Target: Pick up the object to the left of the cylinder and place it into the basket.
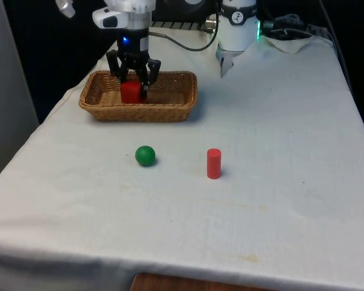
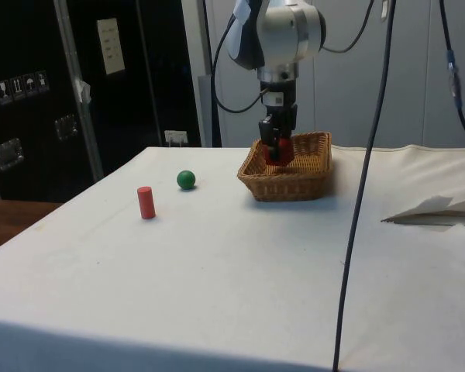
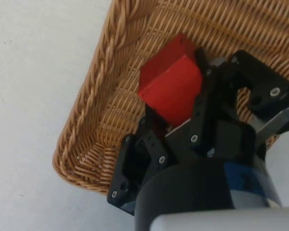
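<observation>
Hand (image 1: 133, 82) low inside the wicker basket (image 1: 182, 97), fingers clamped on a red block (image 1: 131, 92). Wrist view shows the block (image 3: 171, 89) pinched between the two fingers, tilted, over the woven floor near one corner of the basket (image 3: 86, 125); cannot tell whether its underside touches the weave. Side view agrees: hand (image 2: 276, 146) down between the basket walls (image 2: 294, 184).

Out on the desk (image 1: 279, 182), a green ball (image 1: 145, 155) lies to the front view's left of the upright red cylinder (image 1: 213, 163), well apart from it, both short of the basket.

Step in hand, by my reading: placing. Carry looks finished; release not yet done. Next move calls for parting the fingers, then a straight lift clear of the rim so the block is not dragged out.
</observation>
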### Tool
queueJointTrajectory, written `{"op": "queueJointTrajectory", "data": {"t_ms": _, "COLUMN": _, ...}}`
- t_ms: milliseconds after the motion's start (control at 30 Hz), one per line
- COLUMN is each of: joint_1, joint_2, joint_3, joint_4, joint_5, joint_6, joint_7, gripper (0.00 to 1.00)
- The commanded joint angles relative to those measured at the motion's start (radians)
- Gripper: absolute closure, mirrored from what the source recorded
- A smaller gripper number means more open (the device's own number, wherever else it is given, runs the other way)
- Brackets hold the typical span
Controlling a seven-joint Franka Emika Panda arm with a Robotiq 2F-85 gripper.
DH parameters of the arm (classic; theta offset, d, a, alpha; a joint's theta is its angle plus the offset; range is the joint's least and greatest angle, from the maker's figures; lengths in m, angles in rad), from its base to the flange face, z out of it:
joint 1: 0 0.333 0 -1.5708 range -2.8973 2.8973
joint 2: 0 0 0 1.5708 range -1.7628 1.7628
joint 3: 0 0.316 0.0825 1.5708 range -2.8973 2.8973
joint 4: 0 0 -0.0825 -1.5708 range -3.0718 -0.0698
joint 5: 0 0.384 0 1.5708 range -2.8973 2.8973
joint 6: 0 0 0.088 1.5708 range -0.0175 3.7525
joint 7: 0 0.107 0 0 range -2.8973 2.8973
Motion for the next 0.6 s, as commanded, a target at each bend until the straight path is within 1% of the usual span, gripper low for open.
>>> {"op": "queueJointTrajectory", "data": {"t_ms": 0, "joint_1": -0.001, "joint_2": -0.010, "joint_3": 0.005, "joint_4": -0.005, "joint_5": 0.010, "joint_6": 0.014, "joint_7": -0.010, "gripper": 0.97}}
{"op": "queueJointTrajectory", "data": {"t_ms": 33, "joint_1": 0.000, "joint_2": -0.009, "joint_3": 0.003, "joint_4": -0.006, "joint_5": 0.009, "joint_6": 0.013, "joint_7": -0.008, "gripper": 0.96}}
{"op": "queueJointTrajectory", "data": {"t_ms": 67, "joint_1": 0.001, "joint_2": -0.009, "joint_3": 0.002, "joint_4": -0.006, "joint_5": 0.008, "joint_6": 0.013, "joint_7": -0.007, "gripper": 0.91}}
{"op": "queueJointTrajectory", "data": {"t_ms": 100, "joint_1": 0.001, "joint_2": -0.009, "joint_3": 0.002, "joint_4": -0.006, "joint_5": 0.008, "joint_6": 0.012, "joint_7": -0.007, "gripper": 0.83}}
{"op": "queueJointTrajectory", "data": {"t_ms": 133, "joint_1": 0.001, "joint_2": -0.009, "joint_3": 0.001, "joint_4": -0.007, "joint_5": 0.007, "joint_6": 0.012, "joint_7": -0.006, "gripper": 0.69}}
{"op": "queueJointTrajectory", "data": {"t_ms": 267, "joint_1": 0.003, "joint_2": -0.009, "joint_3": 0.000, "joint_4": -0.007, "joint_5": 0.006, "joint_6": 0.011, "joint_7": -0.005, "gripper": 0.30}}
{"op": "queueJointTrajectory", "data": {"t_ms": 300, "joint_1": 0.001, "joint_2": -0.001, "joint_3": -0.001, "joint_4": -0.001, "joint_5": 0.000, "joint_6": 0.000, "joint_7": 0.000, "gripper": 0.10}}
{"op": "queueJointTrajectory", "data": {"t_ms": 333, "joint_1": 0.003, "joint_2": -0.009, "joint_3": -0.001, "joint_4": -0.007, "joint_5": 0.005, "joint_6": 0.011, "joint_7": -0.004, "gripper": 0.10}}
{"op": "queueJointTrajectory", "data": {"t_ms": 367, "joint_1": 0.003, "joint_2": -0.009, "joint_3": -0.001, "joint_4": -0.008, "joint_5": 0.005, "joint_6": 0.011, "joint_7": -0.004, "gripper": 0.03}}
{"op": "queueJointTrajectory", "data": {"t_ms": 400, "joint_1": 0.003, "joint_2": -0.009, "joint_3": -0.001, "joint_4": -0.008, "joint_5": 0.005, "joint_6": 0.011, "joint_7": -0.004, "gripper": 0.00}}
{"op": "queueJointTrajectory", "data": {"t_ms": 567, "joint_1": 0.004, "joint_2": -0.008, "joint_3": -0.001, "joint_4": -0.008, "joint_5": 0.005, "joint_6": 0.010, "joint_7": -0.004, "gripper": 0.00}}
